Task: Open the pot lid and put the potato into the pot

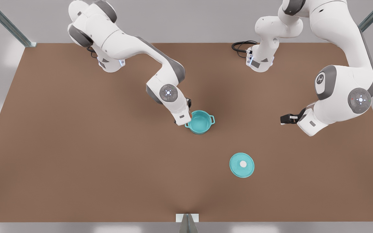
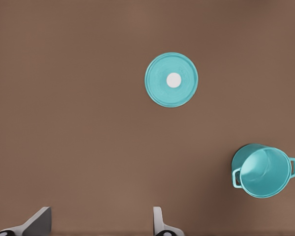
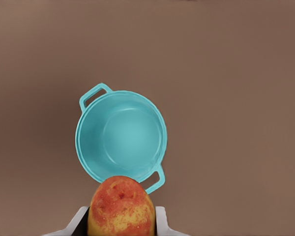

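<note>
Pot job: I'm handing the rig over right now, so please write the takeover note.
Right pincer: shut on the potato, beside the pot's rim on the front view's left.
Left pincer: open, waiting above the table on the front view's right.
Pot lid: flat on the table, apart from the pot.
Done: lid off, potato picked up.
Left: drop the potato into the pot.

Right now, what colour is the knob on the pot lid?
White, on the teal pot lid; the left wrist view shows it best.
</note>
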You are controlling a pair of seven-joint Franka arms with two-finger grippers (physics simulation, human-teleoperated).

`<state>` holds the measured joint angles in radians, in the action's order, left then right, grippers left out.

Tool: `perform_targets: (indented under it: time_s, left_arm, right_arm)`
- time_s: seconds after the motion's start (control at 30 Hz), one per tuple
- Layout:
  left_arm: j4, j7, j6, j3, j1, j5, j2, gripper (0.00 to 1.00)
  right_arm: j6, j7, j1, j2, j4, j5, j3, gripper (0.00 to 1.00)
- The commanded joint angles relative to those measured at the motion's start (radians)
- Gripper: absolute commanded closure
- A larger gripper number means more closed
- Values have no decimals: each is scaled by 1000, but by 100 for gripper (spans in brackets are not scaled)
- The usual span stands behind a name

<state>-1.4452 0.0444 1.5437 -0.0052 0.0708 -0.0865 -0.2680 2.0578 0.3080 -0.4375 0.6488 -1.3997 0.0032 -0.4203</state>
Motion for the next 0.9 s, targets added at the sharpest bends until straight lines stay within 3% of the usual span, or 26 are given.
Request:
perform_targets:
  time_s: [0.0,0.2,0.87]
  left_arm:
    - [0,-17,-1,-1,1,1,1,0]
    - [0,-17,-1,-1,1,1,1,0]
    - [-1,-17,-1,-1,3,1,0,0]
  right_arm:
    - [10,-532,-9,46,59,-6,0,49]
    - [165,-572,-67,143,162,0,5,49]
    - [190,-693,-150,262,113,-158,17,48]
